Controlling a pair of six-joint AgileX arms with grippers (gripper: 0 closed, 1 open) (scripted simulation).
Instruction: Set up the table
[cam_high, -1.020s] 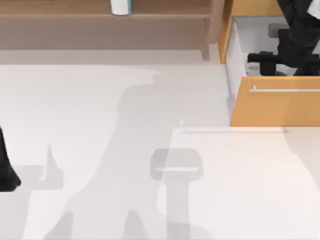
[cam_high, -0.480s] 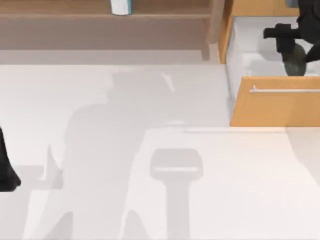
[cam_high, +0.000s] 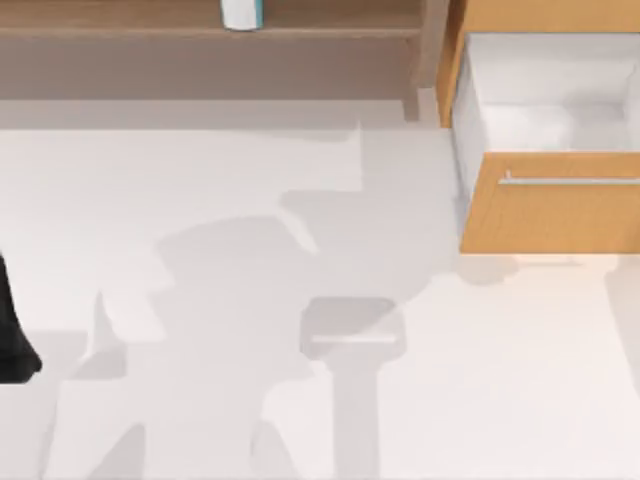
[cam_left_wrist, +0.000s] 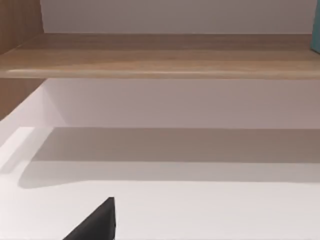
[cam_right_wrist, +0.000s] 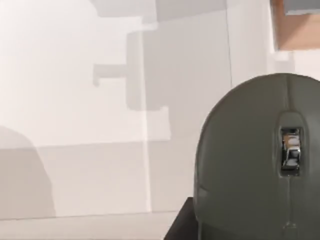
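Right wrist view: grey computer mouse (cam_right_wrist: 250, 165), long axis upright in frame, above the white table (cam_high: 200, 200); held in the gripper. Drawer (cam_high: 550, 110) open far right.

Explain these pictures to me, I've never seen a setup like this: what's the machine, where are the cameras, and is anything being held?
This is a simulated robot with two arms at a white table. One picture looks down from above: a wooden shelf carries a white and teal container, an orange-wood drawer unit stands open at the right, and the left arm sits parked at the left edge. The other two come from wrist cameras. The left one faces the shelf. The right one shows a grey computer mouse above the table, apparently gripped by the right arm's fingers.
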